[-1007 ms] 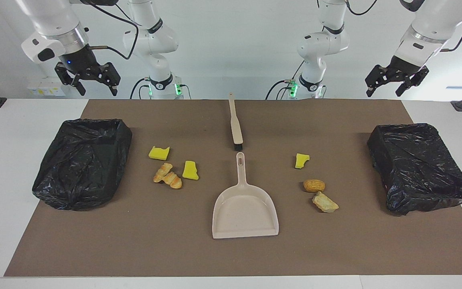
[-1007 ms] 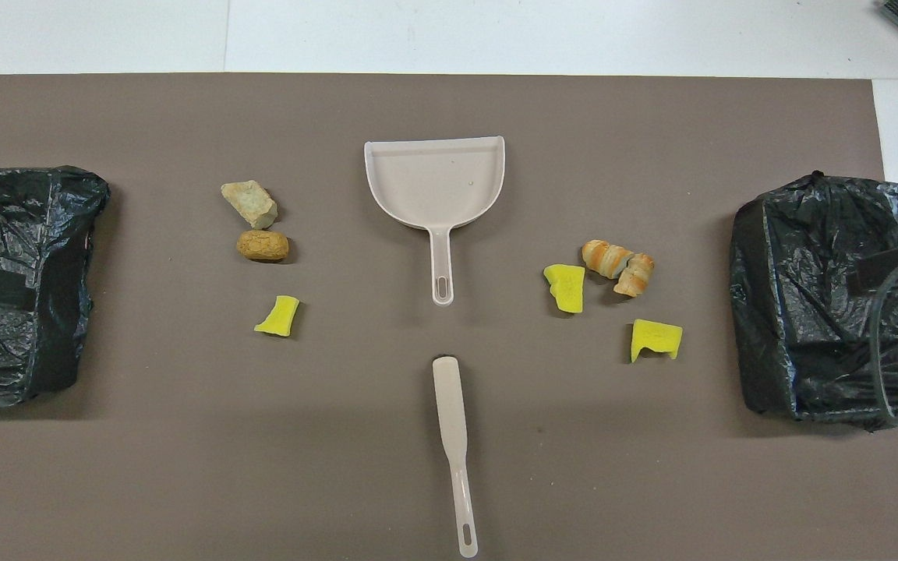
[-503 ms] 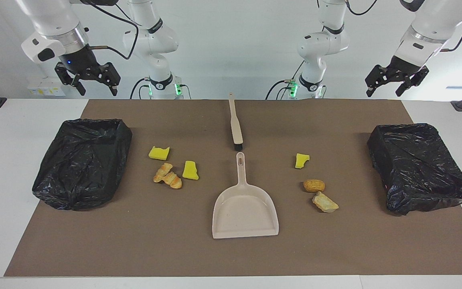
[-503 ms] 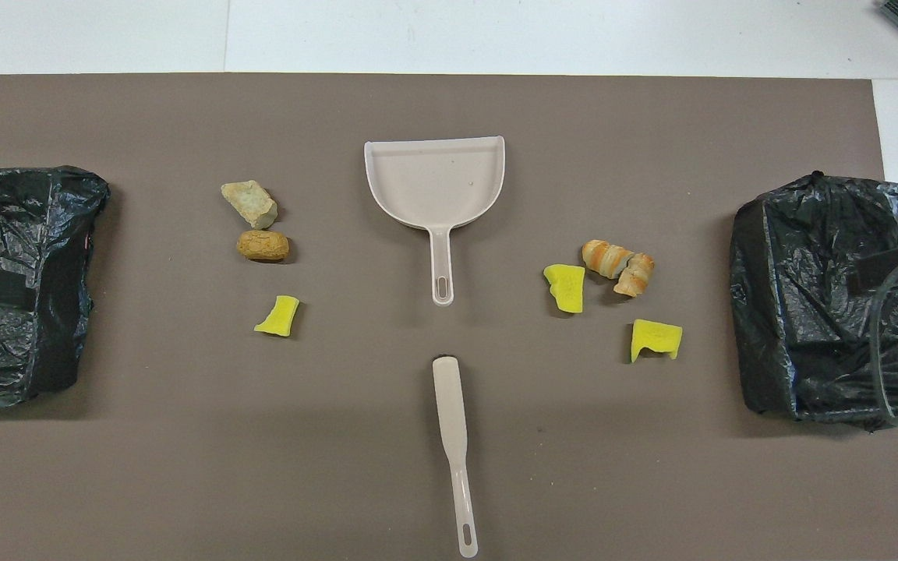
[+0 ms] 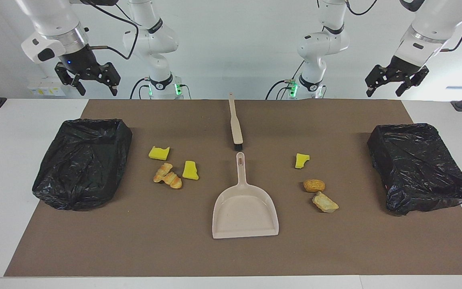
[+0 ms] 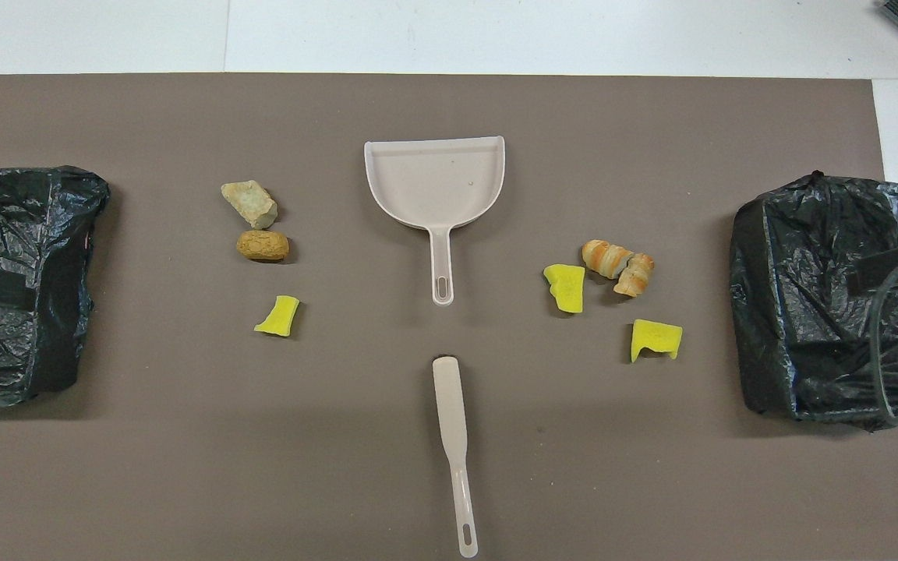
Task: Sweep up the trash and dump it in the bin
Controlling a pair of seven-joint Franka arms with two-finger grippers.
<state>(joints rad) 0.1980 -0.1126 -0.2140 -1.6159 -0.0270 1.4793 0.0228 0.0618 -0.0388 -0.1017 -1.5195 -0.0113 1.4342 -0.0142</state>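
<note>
The trash lies in two groups on the brown mat. Toward the right arm's end are two yellow sponge chunks [image 5: 159, 153] [image 5: 190, 170] and a croissant piece [image 5: 167, 176]. Toward the left arm's end are a yellow chunk [image 5: 302, 160] and two bread pieces [image 5: 314, 185] [image 5: 325, 202]. A black-bagged bin [image 5: 70, 188] stands at the right arm's end, another bin [image 5: 427, 196] at the left arm's end. My right gripper [image 5: 96, 90] and left gripper [image 5: 384, 92] hang open and empty, high over the two bins.
A beige dustpan [image 5: 245, 208] lies mid-mat between the trash groups, its handle pointing toward the robots. A beige brush [image 5: 235, 120] lies in line with it, nearer the robots, bristle end close to the dustpan handle. The brown mat [image 5: 134, 241] covers most of the white table.
Both raised grippers have stayed still. Nothing on the table has moved.
</note>
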